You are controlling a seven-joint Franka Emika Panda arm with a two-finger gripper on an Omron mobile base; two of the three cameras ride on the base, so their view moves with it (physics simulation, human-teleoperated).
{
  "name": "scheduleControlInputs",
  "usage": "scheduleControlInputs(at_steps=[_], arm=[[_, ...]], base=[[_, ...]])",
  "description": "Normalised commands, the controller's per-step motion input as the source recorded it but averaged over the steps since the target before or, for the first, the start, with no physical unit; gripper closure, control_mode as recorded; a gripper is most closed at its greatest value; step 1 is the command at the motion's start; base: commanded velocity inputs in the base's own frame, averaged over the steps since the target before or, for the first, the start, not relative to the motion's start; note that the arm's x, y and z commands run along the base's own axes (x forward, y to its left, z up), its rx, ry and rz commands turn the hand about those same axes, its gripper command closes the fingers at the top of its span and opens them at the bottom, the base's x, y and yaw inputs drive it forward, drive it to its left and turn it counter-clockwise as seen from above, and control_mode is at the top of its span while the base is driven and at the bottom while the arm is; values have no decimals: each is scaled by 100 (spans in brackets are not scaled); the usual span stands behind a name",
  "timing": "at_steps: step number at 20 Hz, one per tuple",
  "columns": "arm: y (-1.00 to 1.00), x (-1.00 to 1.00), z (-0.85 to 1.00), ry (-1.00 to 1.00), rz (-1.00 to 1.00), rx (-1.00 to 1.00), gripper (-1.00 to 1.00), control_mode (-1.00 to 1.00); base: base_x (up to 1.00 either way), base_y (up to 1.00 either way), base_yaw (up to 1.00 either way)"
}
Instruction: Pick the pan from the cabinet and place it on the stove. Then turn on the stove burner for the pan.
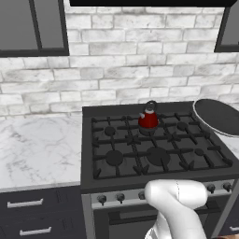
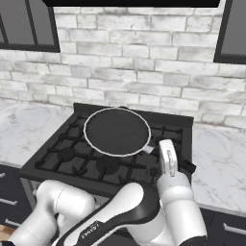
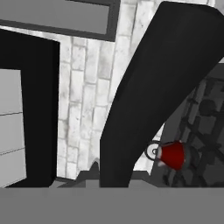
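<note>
Marble surface (image 1: 32,149) lies left of the stove (image 1: 154,149), where a red kettle (image 1: 149,117) sits on a rear grate. Rightward, the pincer (image 2: 158,150) is clamped on the black pan (image 2: 116,131), holding it tilted above the burners.

The black pan (image 2: 116,131) with its pale rim hangs tilted above the stove (image 1: 154,144), its face turned outward. The stove's black grates are dark, silver knobs lining its front.
</note>
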Motion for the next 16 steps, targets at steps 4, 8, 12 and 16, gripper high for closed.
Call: scheduleControlInputs(at_steps=[4, 8, 12, 16], arm=[[-1, 0, -31, -7, -2, -16, 100, -100], [-3, 0, -15, -1, -6, -10, 100, -100], [-6, 0, -17, 1, -8, -14, 100, -100], [0, 0, -23, 7, -8, -21, 100, -100]], base=[[0, 0, 0], [0, 0, 0], [0, 0, 0], [0, 0, 0]])
